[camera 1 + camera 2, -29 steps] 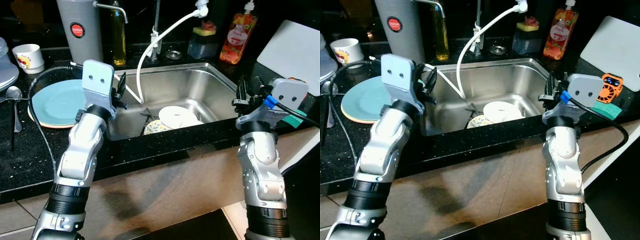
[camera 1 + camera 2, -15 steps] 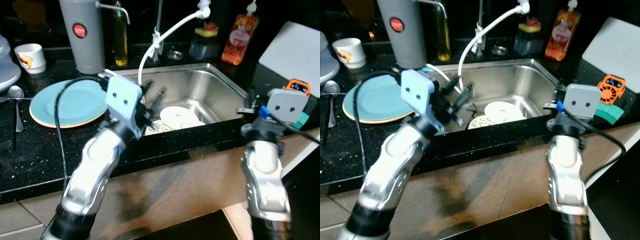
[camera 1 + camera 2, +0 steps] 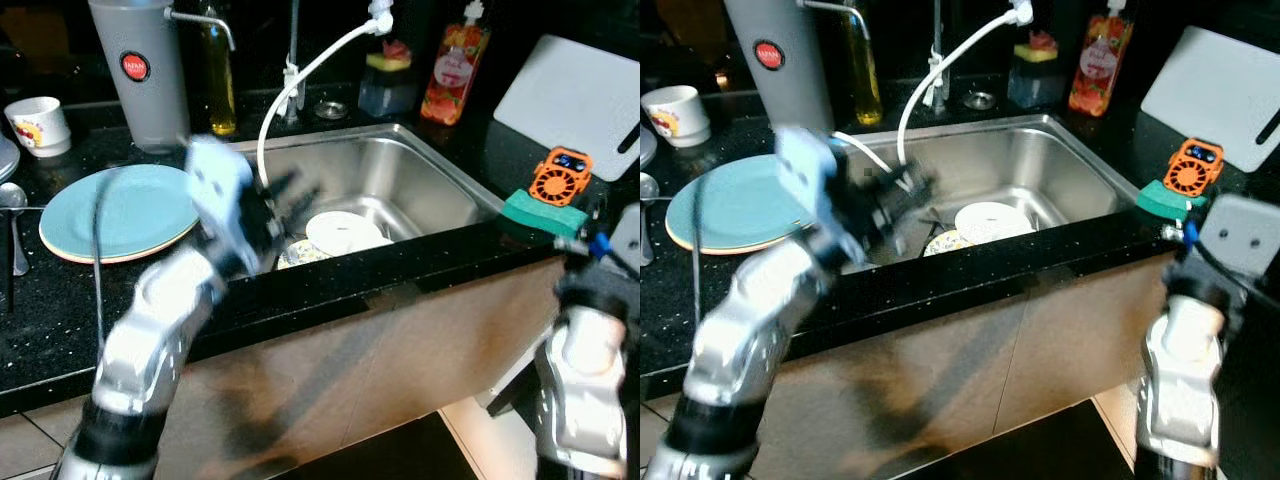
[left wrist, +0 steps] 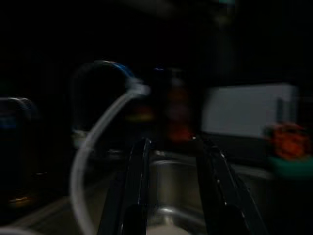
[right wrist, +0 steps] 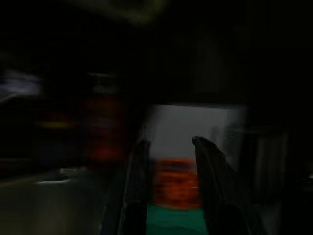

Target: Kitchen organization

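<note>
Blurred left end effector point(image 3: 290, 192), fingers spread and empty, hangs over the stainless steel sink point(image 3: 420, 185) just beside the white round plate point(image 3: 343, 231) lying inside; right end effector's point(image 4: 171, 196) state: cannot tell

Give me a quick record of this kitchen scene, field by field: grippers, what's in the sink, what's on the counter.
left gripper: over the sink's left side, fingers apart, blurred
right gripper: fingers apart, pointed at the orange gadget
sink: holds a white plate and a patterned dish
counter left: blue plate, cup, spoon
counter right: orange gadget on a green sponge, white cutting board
</note>
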Controlling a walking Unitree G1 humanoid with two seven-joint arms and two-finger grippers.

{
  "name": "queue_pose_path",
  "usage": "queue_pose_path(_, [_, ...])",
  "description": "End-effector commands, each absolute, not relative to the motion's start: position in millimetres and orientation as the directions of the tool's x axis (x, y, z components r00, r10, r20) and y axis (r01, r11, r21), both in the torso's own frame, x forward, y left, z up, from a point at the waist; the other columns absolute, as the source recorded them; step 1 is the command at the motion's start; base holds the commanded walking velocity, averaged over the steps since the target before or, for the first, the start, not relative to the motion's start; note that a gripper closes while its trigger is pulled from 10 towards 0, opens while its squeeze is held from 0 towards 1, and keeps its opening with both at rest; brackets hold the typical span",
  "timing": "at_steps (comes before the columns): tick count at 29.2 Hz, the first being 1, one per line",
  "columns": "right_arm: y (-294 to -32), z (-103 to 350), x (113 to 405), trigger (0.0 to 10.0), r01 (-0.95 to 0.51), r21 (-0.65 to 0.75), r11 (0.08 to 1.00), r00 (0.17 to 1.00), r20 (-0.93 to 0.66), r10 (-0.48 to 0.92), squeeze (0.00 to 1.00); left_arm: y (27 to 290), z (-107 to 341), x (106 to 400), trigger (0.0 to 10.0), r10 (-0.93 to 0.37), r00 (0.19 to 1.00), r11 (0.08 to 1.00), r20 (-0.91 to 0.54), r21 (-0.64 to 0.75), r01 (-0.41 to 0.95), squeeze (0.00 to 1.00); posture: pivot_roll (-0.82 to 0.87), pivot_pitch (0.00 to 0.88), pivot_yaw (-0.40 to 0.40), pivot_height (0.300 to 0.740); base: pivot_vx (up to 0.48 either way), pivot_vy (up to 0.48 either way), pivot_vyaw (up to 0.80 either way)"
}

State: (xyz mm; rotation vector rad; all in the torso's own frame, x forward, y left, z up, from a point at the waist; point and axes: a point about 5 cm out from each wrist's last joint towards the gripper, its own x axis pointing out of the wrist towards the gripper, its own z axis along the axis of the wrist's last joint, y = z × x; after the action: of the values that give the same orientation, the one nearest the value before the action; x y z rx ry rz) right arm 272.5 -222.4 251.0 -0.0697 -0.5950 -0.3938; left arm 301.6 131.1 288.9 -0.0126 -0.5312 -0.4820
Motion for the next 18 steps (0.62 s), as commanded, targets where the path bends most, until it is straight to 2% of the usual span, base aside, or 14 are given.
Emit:
queue_pose_path(1, [-190,262,280,10.0,0.048,0.108,0.993,0.821,0.561,-0.101,0.00,151,296,309,10.0,-0.349,0.789,0.928,0.505,0.070,0.366,0.00,0.03,0.009,-0.026,0.740,0.000,0.000,0.00])
queue_pose_path(3, [-176,268,279,10.0,-0.182,0.176,0.967,0.826,0.562,0.053,0.00,152,294,302,10.0,-0.454,0.747,0.861,0.486,0.022,0.509,0.00,0.04,0.010,-0.034,0.740,0.000,0.000,0.00])
queue_pose_path(4, [-172,271,277,10.0,-0.276,0.170,0.946,0.811,0.569,0.134,0.00,149,293,294,10.0,-0.550,0.686,0.784,0.477,0.011,0.620,0.00,0.05,0.010,-0.038,0.740,0.000,0.000,0.00])
queue_pose_path(7, [-170,281,265,10.0,-0.445,0.099,0.890,0.744,0.594,0.306,0.00,154,295,275,10.0,-0.680,0.562,0.659,0.470,0.058,0.749,0.00,0.05,0.010,-0.041,0.740,0.000,0.000,0.00])
queue_pose_path(9, [-171,286,260,10.0,-0.497,0.080,0.864,0.714,0.604,0.354,0.00,157,297,271,10.0,-0.698,0.539,0.639,0.472,0.070,0.766,0.00,0.05,0.010,-0.042,0.740,0.000,0.000,0.00])
queue_pose_path(11, [-172,289,259,10.0,-0.494,0.077,0.866,0.709,0.613,0.349,0.00,162,297,272,10.0,-0.696,0.546,0.649,0.465,0.083,0.756,0.00,0.05,0.009,-0.042,0.740,0.000,0.000,0.00])
queue_pose_path(13, [-175,291,262,10.0,-0.463,0.085,0.882,0.719,0.618,0.318,0.00,177,297,285,10.0,-0.610,0.665,0.767,0.432,0.112,0.631,0.00,0.05,0.006,-0.038,0.740,0.000,0.000,0.00])
queue_pose_path(14, [-175,289,264,10.0,-0.446,0.088,0.891,0.730,0.612,0.305,0.00,188,294,295,10.0,-0.555,0.746,0.830,0.369,0.184,0.527,0.00,0.05,0.008,-0.039,0.740,0.000,0.000,0.00])
queue_pose_path(15, [-175,289,264,10.0,-0.446,0.088,0.891,0.730,0.612,0.305,0.00,188,294,295,10.0,-0.555,0.746,0.830,0.369,0.184,0.527,0.00,0.05,0.008,-0.039,0.740,0.000,0.000,0.00])
queue_pose_path(17, [-175,285,268,10.0,-0.429,0.090,0.899,0.744,0.599,0.295,0.00,205,291,305,10.0,-0.473,0.836,0.864,0.278,0.329,0.380,0.00,0.06,0.008,-0.044,0.740,0.000,0.000,0.00])
queue_pose_path(18, [-175,285,268,10.0,-0.429,0.090,0.899,0.744,0.599,0.295,0.00,205,291,305,10.0,-0.473,0.836,0.864,0.278,0.329,0.380,0.00,0.06,0.008,-0.044,0.740,0.000,0.000,0.00])
